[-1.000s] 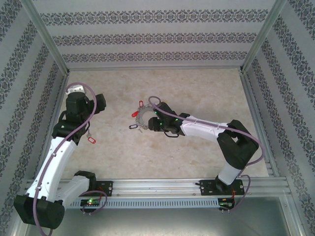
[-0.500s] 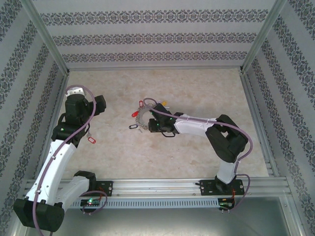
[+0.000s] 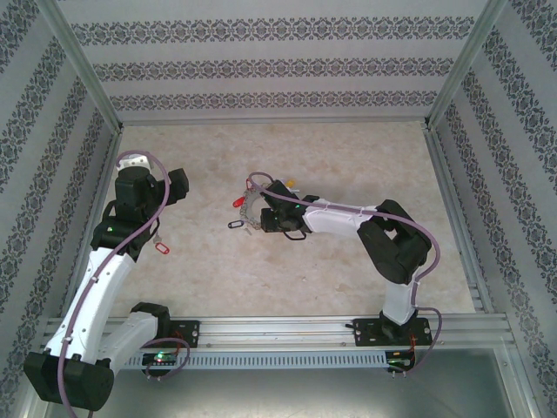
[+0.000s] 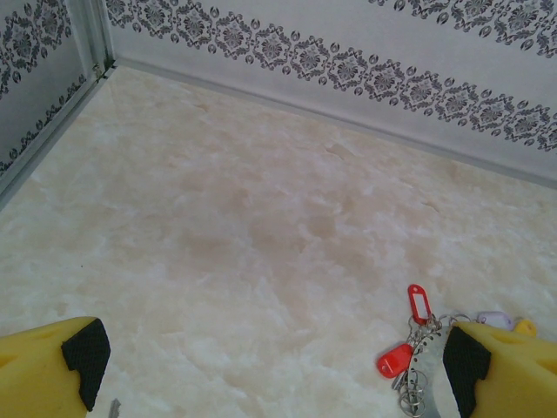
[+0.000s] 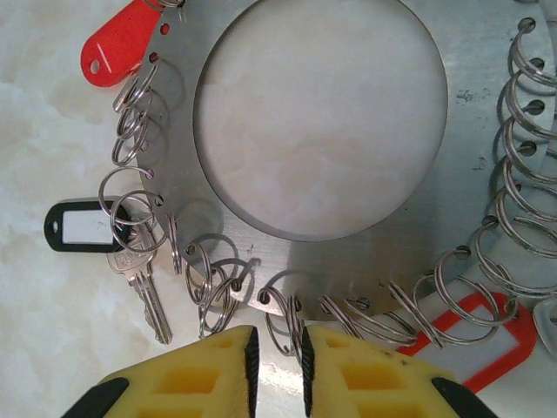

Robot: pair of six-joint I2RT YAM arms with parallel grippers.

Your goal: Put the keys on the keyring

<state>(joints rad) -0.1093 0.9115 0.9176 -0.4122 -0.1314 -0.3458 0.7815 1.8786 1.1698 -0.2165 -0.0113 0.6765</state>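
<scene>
The keyring [image 5: 474,165] is a flat grey metal ring with a round hollow centre, and its rim holes carry several small split rings. A silver key [image 5: 146,287] with a black tag [image 5: 83,226] hangs from its left rim. A red tag [image 5: 122,43] sits at the upper left. My right gripper [image 5: 280,335] is at the keyring's near edge, its jaws a narrow gap apart around one split ring [image 5: 285,318]. From above, the right gripper [image 3: 261,219] is over the keyring [image 3: 250,209]. My left gripper [image 4: 274,357] is wide open over bare table, left of the keyring [image 4: 428,366].
A loose red-tagged key [image 3: 159,248] lies on the table beside the left arm. Two red tags [image 4: 418,302] lie on the keyring's left side. A red-framed white tag [image 5: 487,348] lies under its near right rim. Patterned walls and metal rails enclose the marble-look table [image 3: 348,157].
The right arm's elbow has folded in toward the left, and its gripper has shifted slightly along the keyring's edge. The left arm has barely moved, and its gripper stays open.
</scene>
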